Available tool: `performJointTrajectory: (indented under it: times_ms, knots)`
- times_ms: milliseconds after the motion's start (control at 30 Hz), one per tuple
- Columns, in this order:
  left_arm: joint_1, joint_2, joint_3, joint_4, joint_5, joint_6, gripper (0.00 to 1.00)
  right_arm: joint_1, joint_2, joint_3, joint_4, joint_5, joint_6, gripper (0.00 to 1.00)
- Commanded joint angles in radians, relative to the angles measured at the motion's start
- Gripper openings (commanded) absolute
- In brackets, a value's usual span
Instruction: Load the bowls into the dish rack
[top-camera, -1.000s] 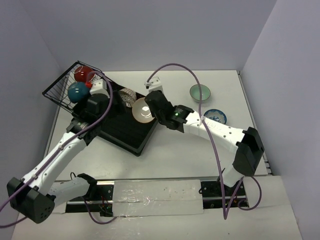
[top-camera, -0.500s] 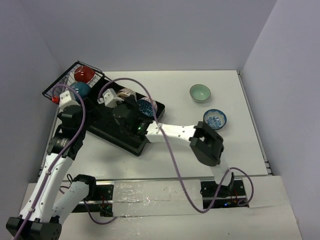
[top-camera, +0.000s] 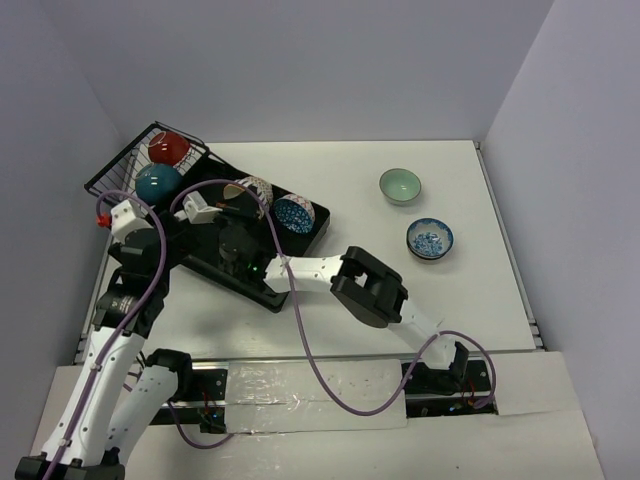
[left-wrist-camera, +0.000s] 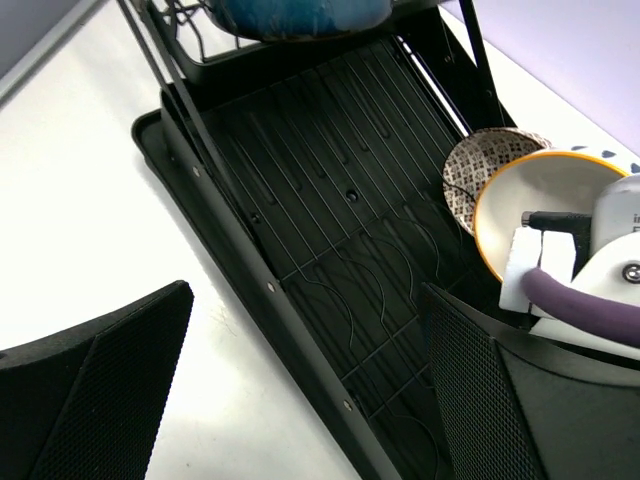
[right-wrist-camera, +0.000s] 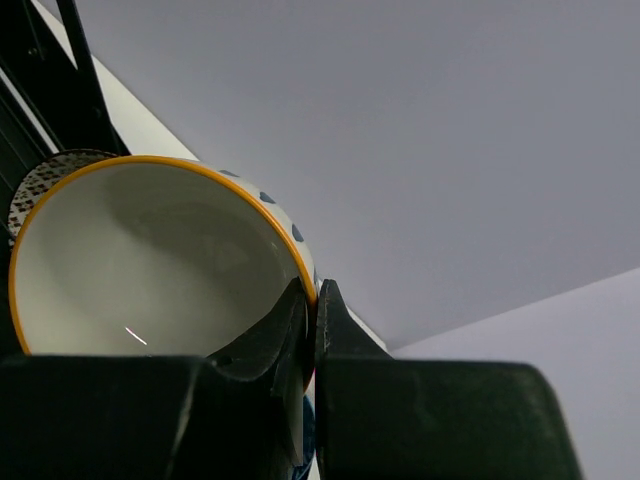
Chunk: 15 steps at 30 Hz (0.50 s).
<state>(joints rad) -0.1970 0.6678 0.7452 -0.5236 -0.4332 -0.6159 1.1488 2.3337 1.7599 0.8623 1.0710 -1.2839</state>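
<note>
The black dish rack (top-camera: 272, 292) lies at the table's left, and its wire basket (top-camera: 110, 183) holds a red bowl (top-camera: 170, 147) and a teal bowl (top-camera: 158, 182). A lattice bowl (top-camera: 257, 187) and a blue-and-white bowl (top-camera: 295, 213) stand in the rack. My right gripper (right-wrist-camera: 312, 290) is shut on the orange rim of a cream bowl (right-wrist-camera: 150, 260), held on edge beside the lattice bowl (left-wrist-camera: 480, 165). My left gripper (left-wrist-camera: 300, 400) hangs open and empty over the rack's near rim (left-wrist-camera: 230, 250). A mint green bowl (top-camera: 400, 185) and a blue speckled bowl (top-camera: 430, 238) sit on the table at right.
The right arm (top-camera: 370, 290) stretches across the table's middle toward the rack, its purple cable (top-camera: 300, 350) looping near the front edge. Grey walls close in the table on the left, back and right.
My left gripper has pulled back from the basket and opened wide. My right arm has swung left across the rack, carrying the cream bowl to beside the lattice bowl.
</note>
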Motion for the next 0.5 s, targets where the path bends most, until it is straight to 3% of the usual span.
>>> performJointTrajectory:
  times_ms: [0,467]
  knots:
    - [-0.004,-0.022,0.005,-0.007,-0.051,-0.024,0.99,0.003,0.016,0.066,0.165,-0.013,-0.104,0.0]
    - [-0.002,-0.154,-0.02,-0.115,-0.216,-0.099,0.99,-0.012,0.076,0.062,0.067,-0.031,-0.014,0.0]
